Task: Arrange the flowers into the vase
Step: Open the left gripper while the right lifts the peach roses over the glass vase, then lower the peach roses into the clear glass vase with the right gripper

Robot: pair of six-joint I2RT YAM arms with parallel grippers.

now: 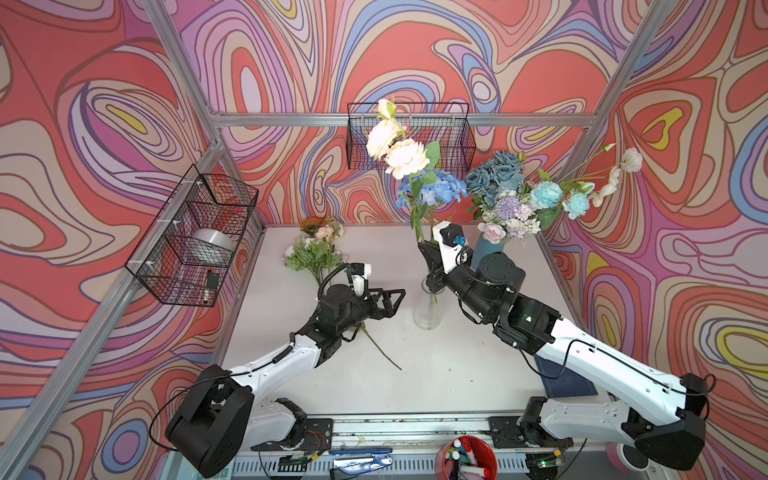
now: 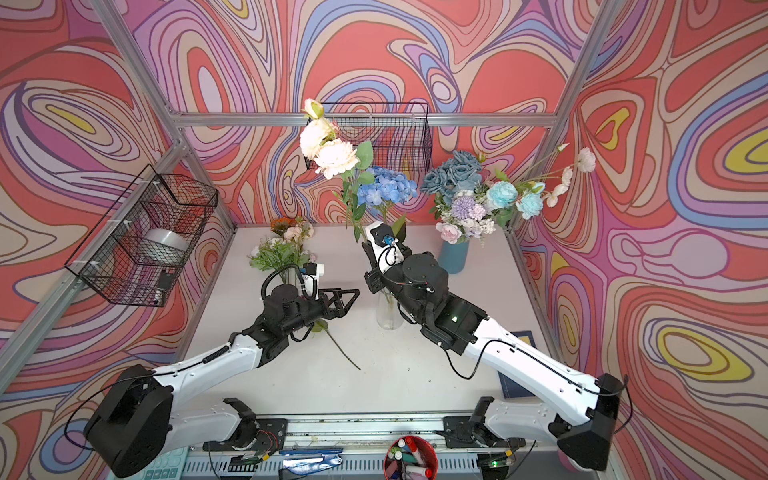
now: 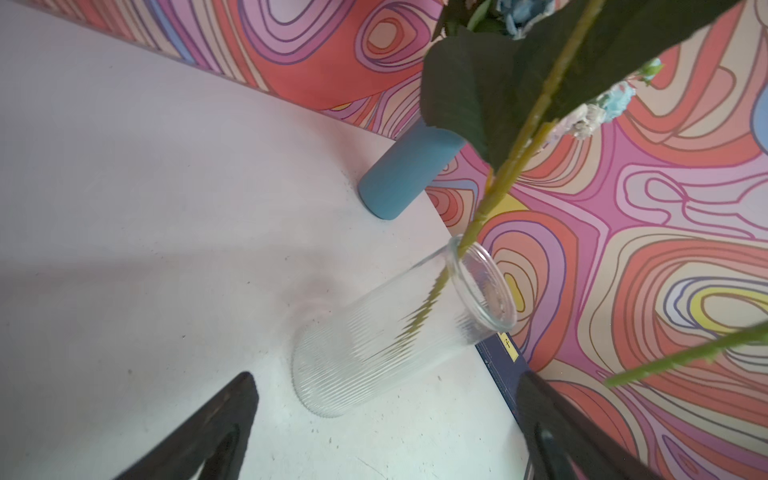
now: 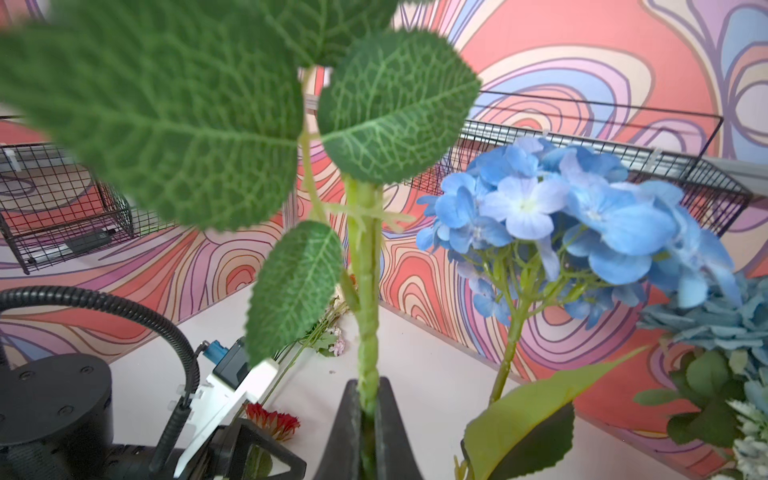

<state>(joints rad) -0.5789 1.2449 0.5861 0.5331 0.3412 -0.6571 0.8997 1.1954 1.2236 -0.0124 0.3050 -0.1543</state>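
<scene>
The right claw is clenched low on the stem of the peach peony, above the glass vase holding the hydrangea mid-tabletop. The peony looks light, top-heavy and probably wire-stiff, so a low stem hold suits it. The left claw is released.

Both top views look down from high above the near edge onto the whole tabletop, facing the back wall, and share almost the same scene. The left wrist camera looks from near, between its jaws, at the glass vase, which both top views show too. The right wrist camera sits very close behind a green stem, facing the blue hydrangea.
</scene>
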